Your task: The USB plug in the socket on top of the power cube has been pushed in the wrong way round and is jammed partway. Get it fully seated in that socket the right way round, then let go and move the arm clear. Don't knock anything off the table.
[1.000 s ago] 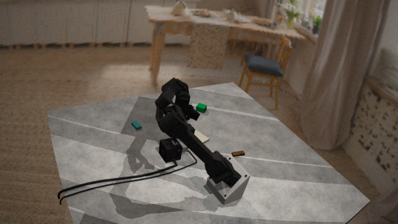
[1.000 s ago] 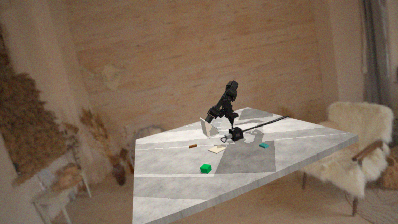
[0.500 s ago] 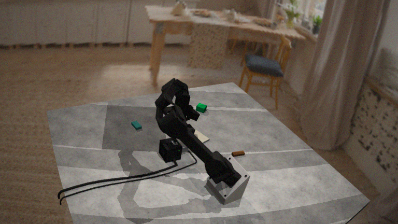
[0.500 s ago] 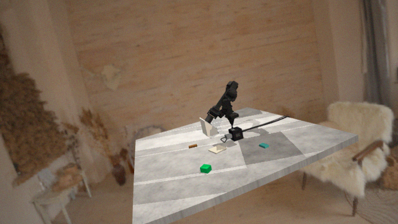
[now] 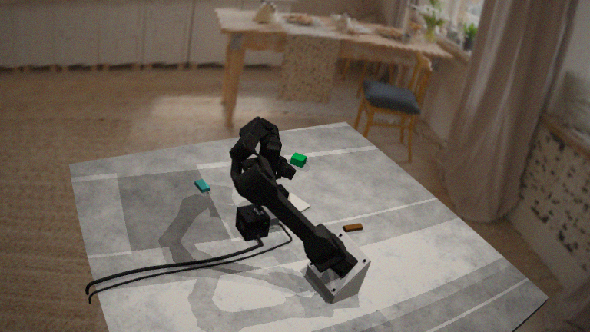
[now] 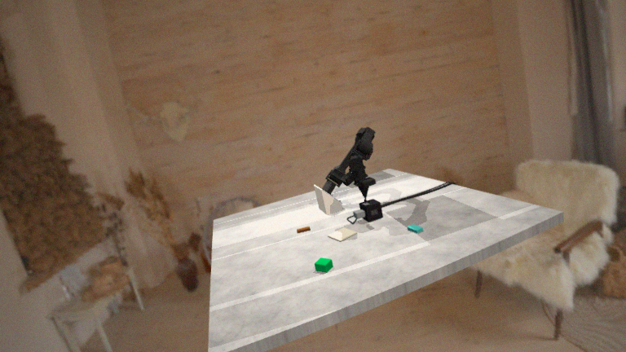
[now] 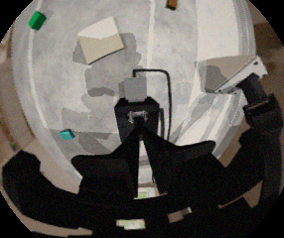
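The black power cube (image 5: 252, 224) (image 6: 373, 212) (image 7: 123, 121) stands on the table. On its top, a small metallic part (image 7: 132, 117) shows at the socket. My gripper (image 6: 365, 199) (image 7: 140, 130) points down at the cube's top with its fingertips together. It is shut on the USB plug, which is mostly hidden by the dark fingertips. The plug's way round and how deep it sits cannot be made out. In the top view the arm hides the fingertips.
A grey connector (image 6: 359, 213) (image 7: 135, 90) juts from the cube's side, with a looping black cable (image 5: 290, 237) (image 7: 169, 94). Around lie a cream pad (image 6: 342, 235) (image 7: 102, 44), a green block (image 5: 298, 159) (image 6: 324, 265), a teal block (image 5: 202, 185) (image 6: 415, 228) and a brown block (image 5: 353, 227) (image 6: 303, 229).
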You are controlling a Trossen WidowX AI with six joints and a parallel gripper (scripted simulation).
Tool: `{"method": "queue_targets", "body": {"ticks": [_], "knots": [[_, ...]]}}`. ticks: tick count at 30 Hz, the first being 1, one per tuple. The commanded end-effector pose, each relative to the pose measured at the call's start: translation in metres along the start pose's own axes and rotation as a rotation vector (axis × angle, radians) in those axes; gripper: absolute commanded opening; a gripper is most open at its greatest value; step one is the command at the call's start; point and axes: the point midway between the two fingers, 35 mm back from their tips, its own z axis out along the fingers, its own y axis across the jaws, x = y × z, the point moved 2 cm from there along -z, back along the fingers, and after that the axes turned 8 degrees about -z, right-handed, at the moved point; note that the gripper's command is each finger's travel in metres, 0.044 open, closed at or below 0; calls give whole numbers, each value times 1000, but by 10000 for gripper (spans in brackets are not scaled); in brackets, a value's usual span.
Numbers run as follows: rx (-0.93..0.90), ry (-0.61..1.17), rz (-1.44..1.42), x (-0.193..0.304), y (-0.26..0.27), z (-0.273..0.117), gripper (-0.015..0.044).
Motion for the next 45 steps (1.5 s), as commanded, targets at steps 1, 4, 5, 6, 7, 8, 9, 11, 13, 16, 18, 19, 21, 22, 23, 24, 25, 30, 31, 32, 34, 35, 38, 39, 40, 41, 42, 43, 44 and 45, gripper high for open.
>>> {"method": "queue_targets", "body": {"ticks": [1,4,5,6,7,8,9,11,13,16,18,19,21,22,23,24,25,30,31,32,34,35,38,39,40,41,42,43,44,45], "knots": [[-4,4,4,1,0,0,0],[-4,4,4,0,0,1,0],[-4,4,4,0,0,1,0],[-4,4,4,0,0,1,0],[-4,4,4,0,0,1,0],[-4,4,4,0,0,1,0],[-4,4,4,0,0,1,0],[-4,4,4,0,0,2,0],[-4,4,4,0,0,2,0],[-4,4,4,0,0,2,0],[-4,4,4,0,0,3,0],[-4,4,4,0,0,3,0],[-4,4,4,0,0,3,0],[-4,4,4,0,0,3,0],[-4,4,4,0,0,3,0],[-4,4,4,0,0,3,0],[-4,4,4,0,0,3,0],[-4,4,4,0,0,4,0],[-4,4,4,0,0,4,0],[-4,4,4,0,0,4,0],[-4,4,4,0,0,4,0],[-4,4,4,0,0,5,0],[-4,4,4,0,0,5,0],[-4,4,4,0,0,5,0],[-4,4,4,0,0,5,0],[-4,4,4,0,0,5,0],[-4,4,4,0,0,5,0],[-4,4,4,0,0,5,0],[-4,4,4,0,0,6,0],[-4,4,4,0,0,6,0]]}}
